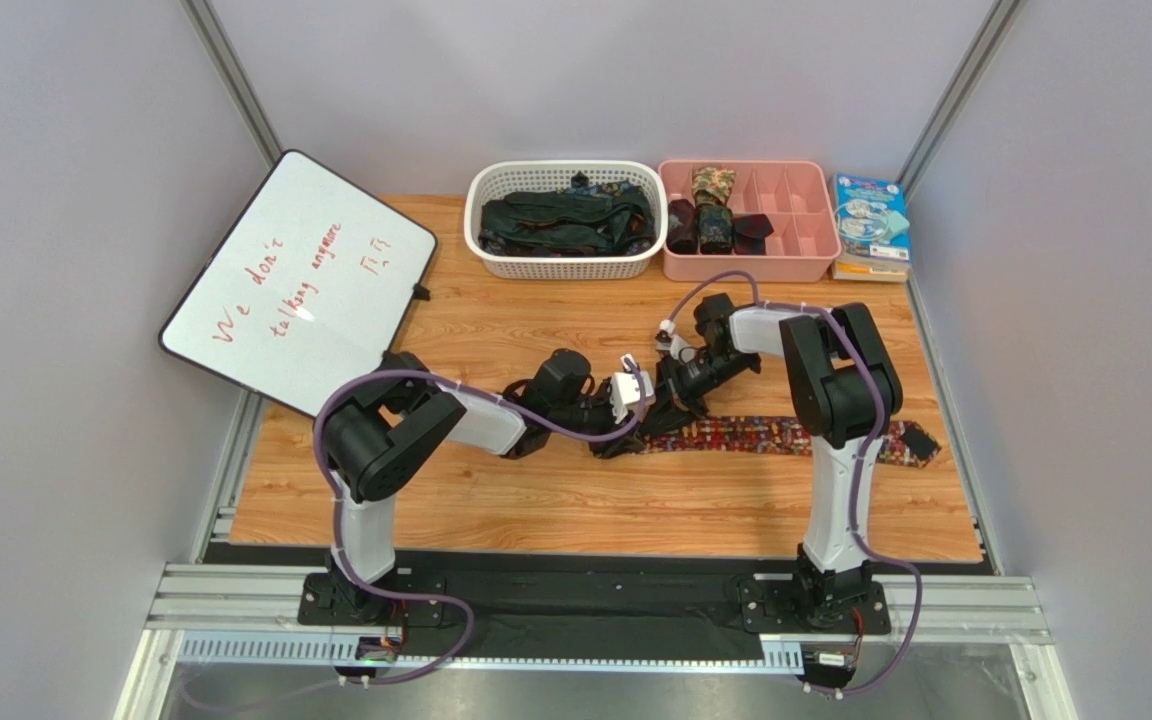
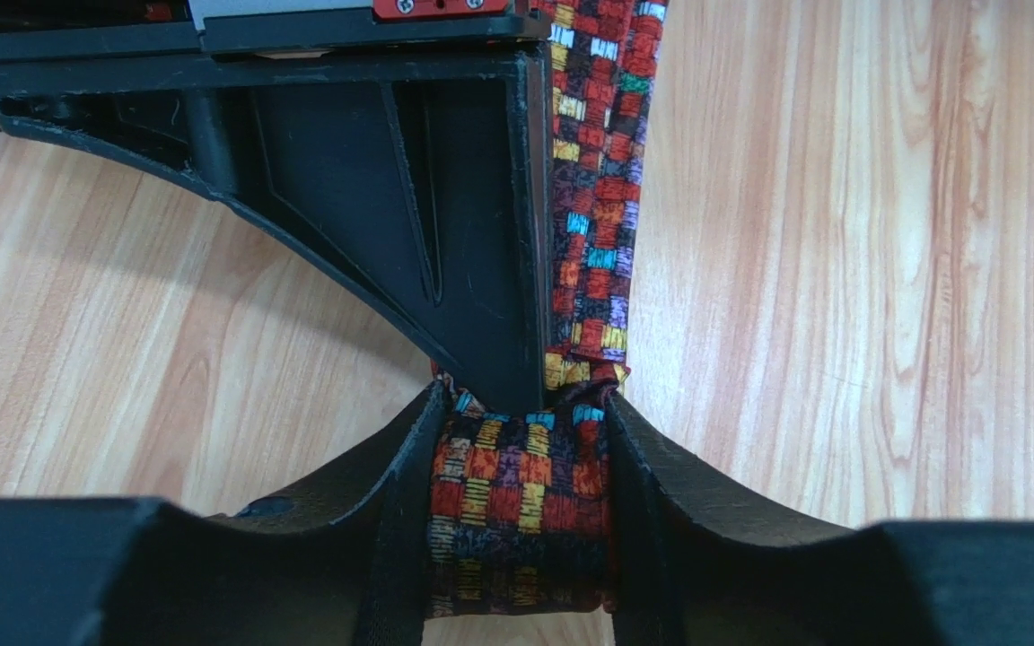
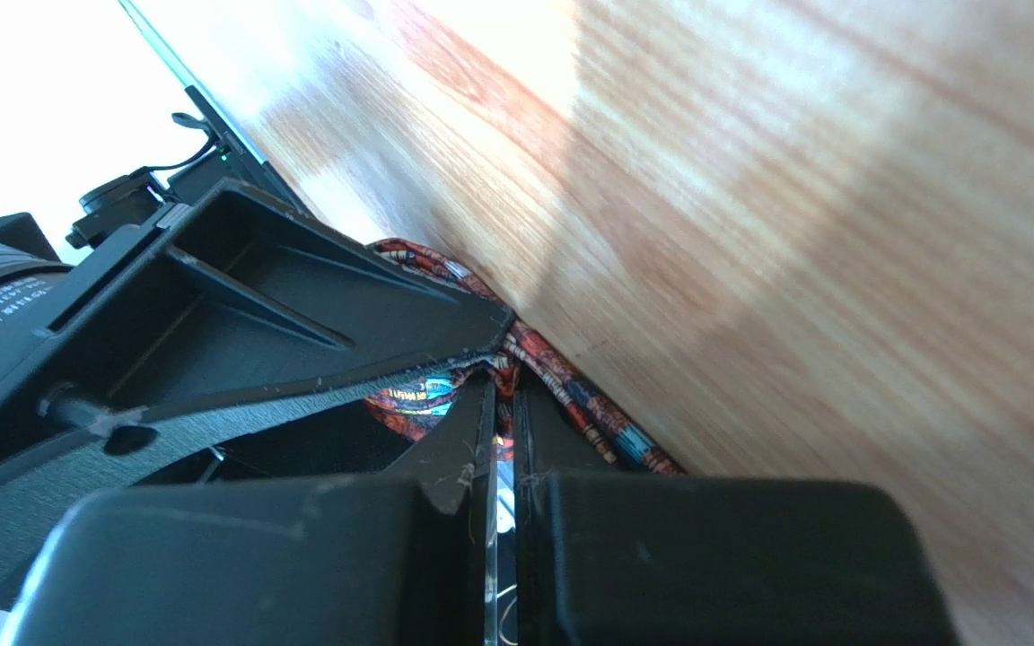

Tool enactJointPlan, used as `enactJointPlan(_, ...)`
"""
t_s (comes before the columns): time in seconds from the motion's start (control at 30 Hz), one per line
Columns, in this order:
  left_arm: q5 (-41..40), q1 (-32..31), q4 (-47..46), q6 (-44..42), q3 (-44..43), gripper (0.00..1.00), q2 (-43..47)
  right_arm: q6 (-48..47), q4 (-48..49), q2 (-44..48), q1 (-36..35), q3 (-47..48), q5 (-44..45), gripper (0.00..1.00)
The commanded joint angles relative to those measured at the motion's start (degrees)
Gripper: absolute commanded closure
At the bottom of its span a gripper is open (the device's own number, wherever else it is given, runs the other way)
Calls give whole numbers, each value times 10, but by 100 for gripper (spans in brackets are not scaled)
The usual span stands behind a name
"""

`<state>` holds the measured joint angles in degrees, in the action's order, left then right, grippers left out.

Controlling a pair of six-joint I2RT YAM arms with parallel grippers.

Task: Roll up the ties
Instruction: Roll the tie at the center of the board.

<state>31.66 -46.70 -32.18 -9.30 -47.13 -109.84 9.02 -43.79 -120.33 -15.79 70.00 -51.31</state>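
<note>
Nearest the arm bases, the patterned tie (image 1: 778,437) lies flat on the wooden table (image 1: 537,510), its long axis running side to side. Its free length stretches away to the robot's right, passing behind the right arm's upright link, and both pincers meet at its left end. The left gripper (image 1: 639,393) has its two fingers closed on a short folded-over start of the tie (image 2: 520,498), one on each flank of the fabric. The right gripper (image 3: 498,390) has its fingers pressed almost together, tips at the fold. Whether any cloth is caught between them cannot be told. I judge that rolling must advance rightward along the strip, away from the left gripper, which holds the coil. Farther back a white basket (image 1: 564,264) holds dark ties (image 1: 560,218). Beside it a pink tray (image 1: 823,263) carries a rolled camouflage tie (image 1: 713,203).
</note>
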Motion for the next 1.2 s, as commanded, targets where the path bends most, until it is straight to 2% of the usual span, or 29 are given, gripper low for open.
enactJointPlan(0.0, -30, -10, 91, -41, -3, 51, 7, 6, 82, -57, -11, -16, 152, 100)
enactJointPlan(0.03, -41, -9, 104, -45, -3, 47, 9, 9, 82, -55, -11, -16, 162, 100)
enactJointPlan(0.07, -46, -9, 109, -46, -1, 38, 16, 12, 81, -53, -11, -17, 174, 100)
enactJointPlan(0.1, -46, -8, 107, -46, 12, 35, 19, 13, 80, -53, -10, -20, 187, 100)
enactJointPlan(0.23, -25, -6, 79, -27, 47, 28, 31, 13, 75, -52, -6, -21, 198, 100)
enactJointPlan(0.33, -41, -4, 96, -14, 53, 22, 49, 7, 70, -53, -6, -16, 201, 100)
enactJointPlan(0.43, -80, 3, 129, -14, 49, 16, 122, 0, 65, -51, -6, -14, 191, 100)
enactJointPlan(0.53, -124, 2, 177, -20, 36, 15, 242, -11, 61, -52, -6, -8, 182, 100)
enactJointPlan(0.6, -136, 2, 189, -16, 44, 15, 290, -16, 57, -51, -6, -7, 176, 100)
enactJointPlan(0.63, -134, 2, 187, -19, 54, 11, 335, -21, 56, -49, -6, -7, 176, 100)
enactJointPlan(0.67, -127, 2, 170, -26, 77, 1, 353, -24, 55, -49, -6, -6, 170, 100)
enactJointPlan(0.73, -115, 2, 177, -20, 89, 1, 374, -29, 55, -46, -7, -7, 166, 100)
enactJointPlan(0.77, -107, 3, 224, -13, 77, 0, 370, -32, 55, -46, -8, -6, 163, 100)
enactJointPlan(0.8, -49, 7, 233, -12, 76, 1, 360, -32, 54, -46, -9, -6, 162, 100)
enactJointPlan(0.83, -38, 11, 229, -1, 81, 1, 342, -35, 54, -46, -12, -5, 162, 100)
enactJointPlan(0.9, -45, 10, 75, 30, 162, 1, 322, -40, 51, -46, -19, -3, 163, 100)
enactJointPlan(0.97, -73, -8, -105, 17, 232, 2, 295, -45, 49, -45, -27, 0, 169, 100)
enactJointPlan(1.1, -138, -9, -196, 12, 229, 3, 174, -51, 39, -56, -45, 13, 174, 100)
enactJointPlan(1.17, -141, -9, -256, 9, 227, 3, 142, -51, 34, -62, -52, 18, 176, 100)
